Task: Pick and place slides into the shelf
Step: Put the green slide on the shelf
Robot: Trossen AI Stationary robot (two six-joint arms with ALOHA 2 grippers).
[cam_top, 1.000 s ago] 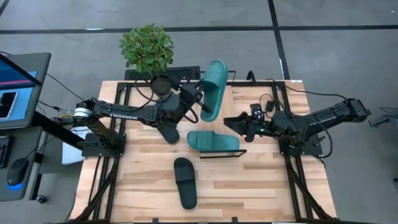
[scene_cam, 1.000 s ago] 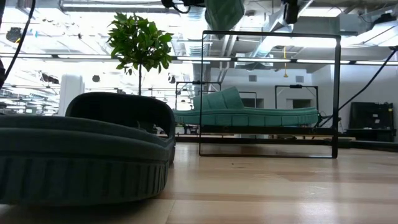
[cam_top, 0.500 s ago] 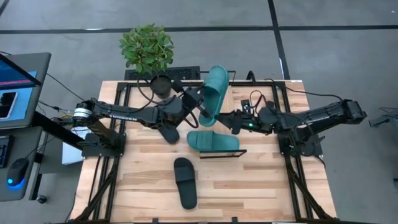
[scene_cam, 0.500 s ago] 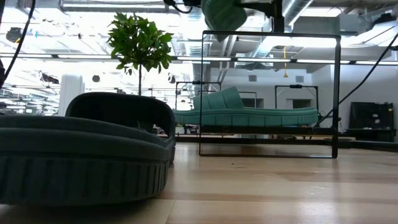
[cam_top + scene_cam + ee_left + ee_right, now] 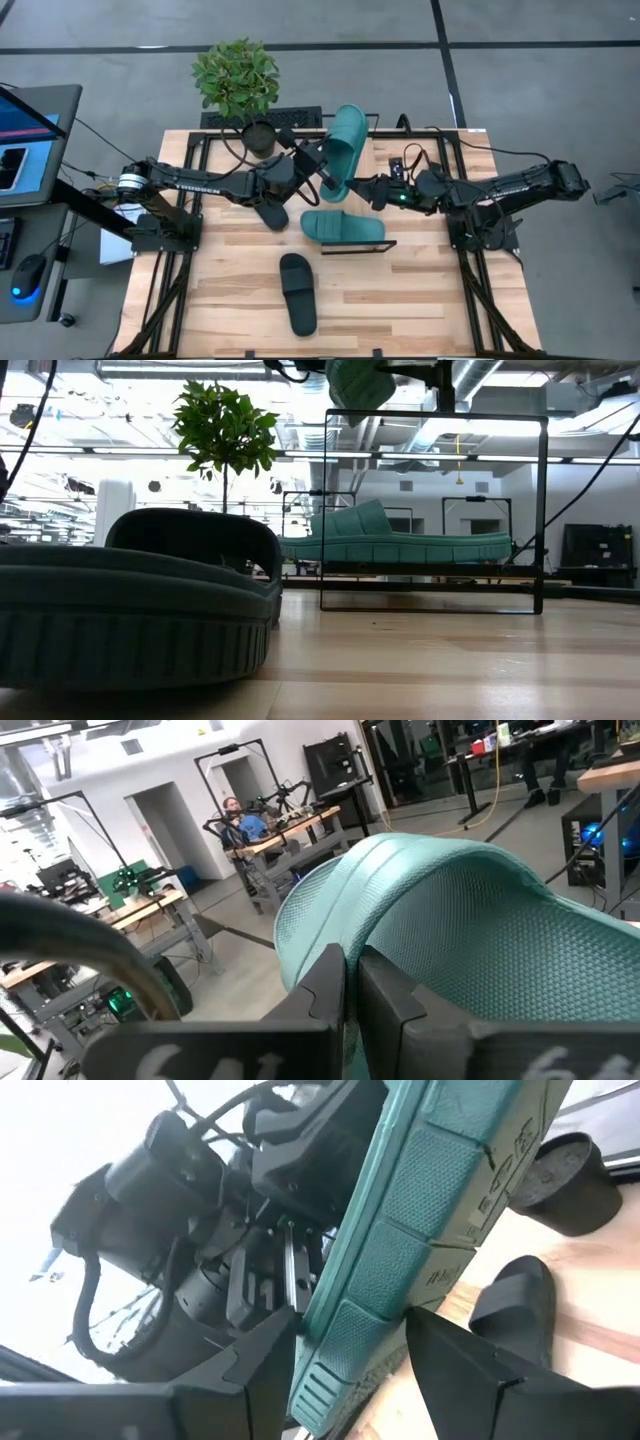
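**Op A:** Left end effector (image 5: 325,178) is clamped tight on the raised teal green rubber slide sandal (image 5: 344,148), pinching its edge, and it holds that sandal in the air above the far middle of the bench (image 5: 420,300). See the left wrist view: the two dark fingers (image 5: 330,985) sit closed with the textured teal strap bulging just beyond them.

**Op B:** And the right end effector (image 5: 378,190)?

**Op A:** Partly open, straddling the sole's edge. In the right wrist view its fingers (image 5: 450,1355) stand on either side of the sole, not yet pressed in. I read this as a handover.

**Op B:** So how to do it well?

**Op A:** I'd have the right one close squarely across the sole before the left lets go, or the sandal may swing or drop. Rubber flexes, so take a deep bite rather than the rim.

**Op B:** Where's the rest?

**Op A:** A second teal green slide sandal (image 5: 342,226) already lies on the low black wire shelf with the light wood board (image 5: 385,243), mid-bench. One black rubber slide sandal (image 5: 297,292) lies near, apart from it; another black one (image 5: 270,212) is under the left arm. The potted green plant (image 5: 236,78) stands at the far left edge.
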